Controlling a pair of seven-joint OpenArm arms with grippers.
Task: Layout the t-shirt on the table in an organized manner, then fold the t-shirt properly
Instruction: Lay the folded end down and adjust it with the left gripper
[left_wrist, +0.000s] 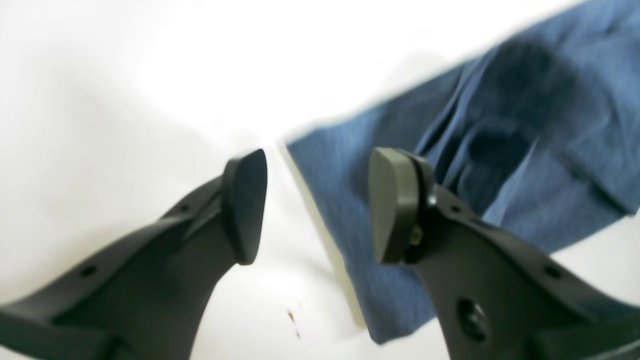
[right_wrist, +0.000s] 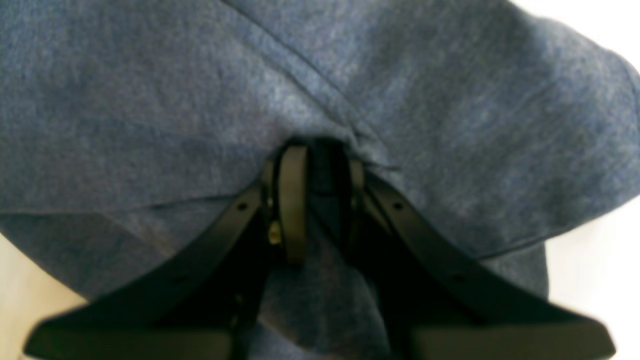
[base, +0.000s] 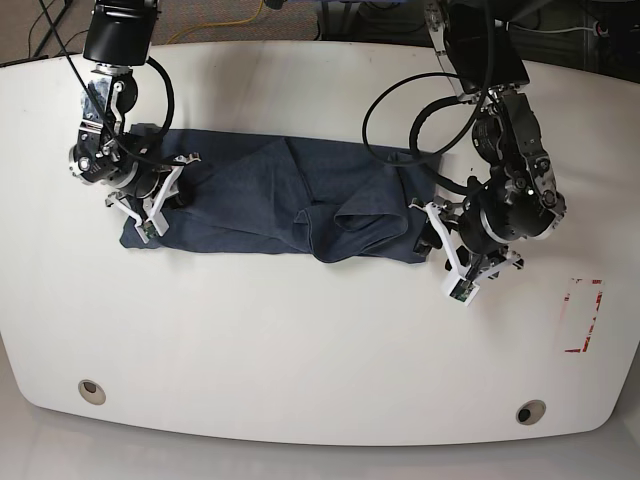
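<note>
black arms, silver-white brackets, looping black cables.

The glossy white table (base: 300, 360) has rounded corners; the crumpled dark blue t-shirt (base: 245, 190) lies across it.

Two grommet holes (base: 91, 392), one t-shirt (base: 260, 195), one table (base: 300, 350)

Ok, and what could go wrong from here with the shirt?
The right end effector has its fingers down in the folds of the t-shirt; pulling may bunch it further. The left end effector is open at the shirt's end, so it might miss the edge. The raised folds near the middle could get creased in.
</note>
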